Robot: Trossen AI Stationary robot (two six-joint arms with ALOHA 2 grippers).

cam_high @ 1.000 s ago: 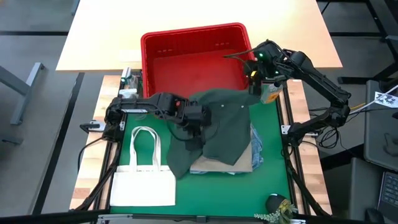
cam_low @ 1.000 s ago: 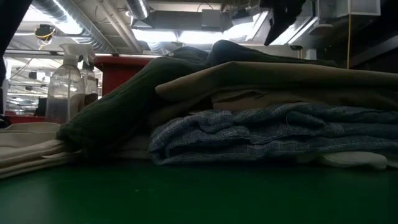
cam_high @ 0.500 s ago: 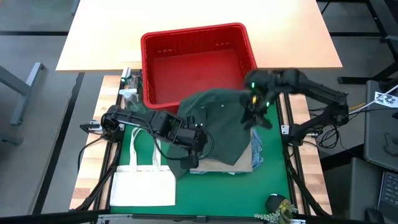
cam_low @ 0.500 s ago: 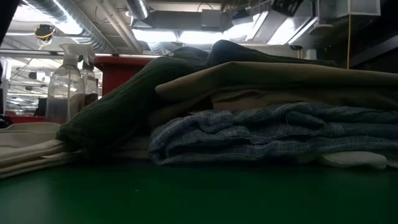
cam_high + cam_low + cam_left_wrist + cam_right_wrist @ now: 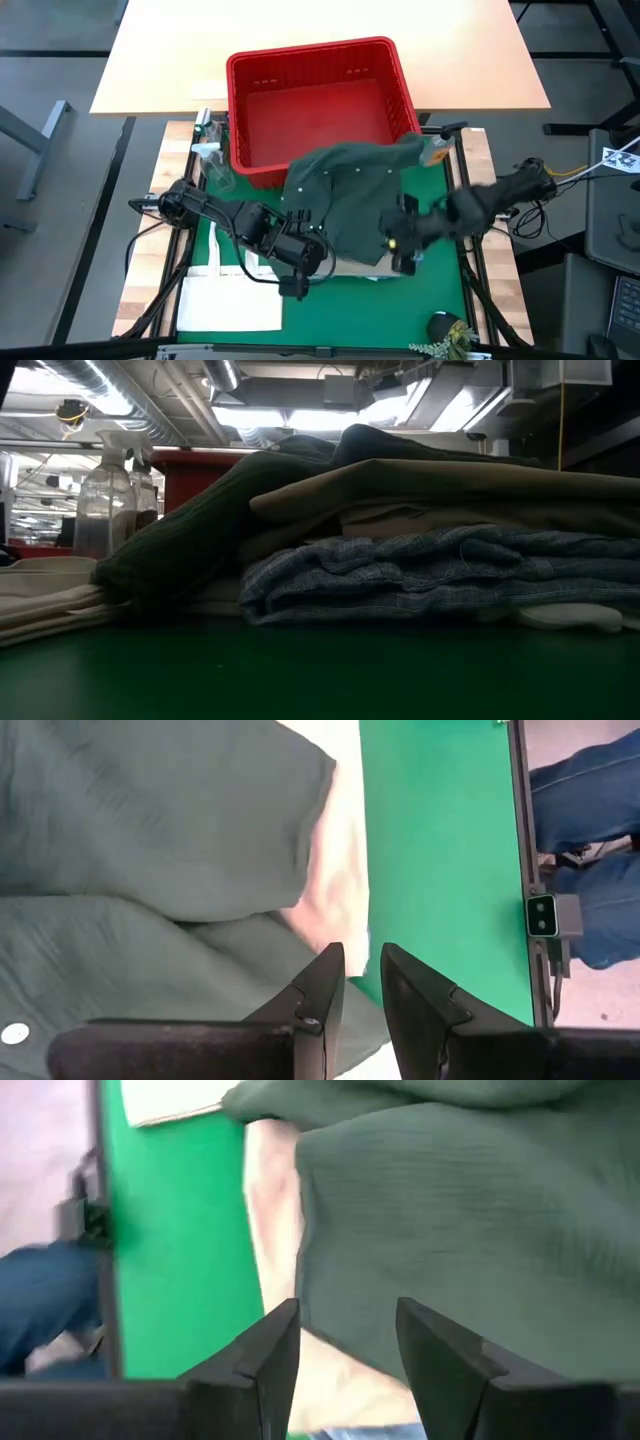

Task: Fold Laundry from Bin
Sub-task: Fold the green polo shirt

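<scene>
CHANGE: both arms swinging down from bin side to shirt's 6 o'clock edge | left gripper (image 5: 297, 283) – narrow gap, empty | right gripper (image 5: 400, 257) – spread, empty | dark green shirt (image 5: 350, 195) draping over folded stack, collar touching red bin (image 5: 238, 110) at 12 o'clock | MEANING: regrasping hem for fold

The dark green garment (image 5: 350, 195) hides most of the folded pile (image 5: 430, 560) between both grippers. The right gripper (image 5: 400, 250) is motion-blurred from above. The left gripper (image 5: 297, 283) covers part of the white tote bag (image 5: 225, 300).

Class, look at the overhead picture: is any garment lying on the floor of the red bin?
No: the red bin's floor is bare, and the dark green shirt only drapes over its near rim.
</scene>
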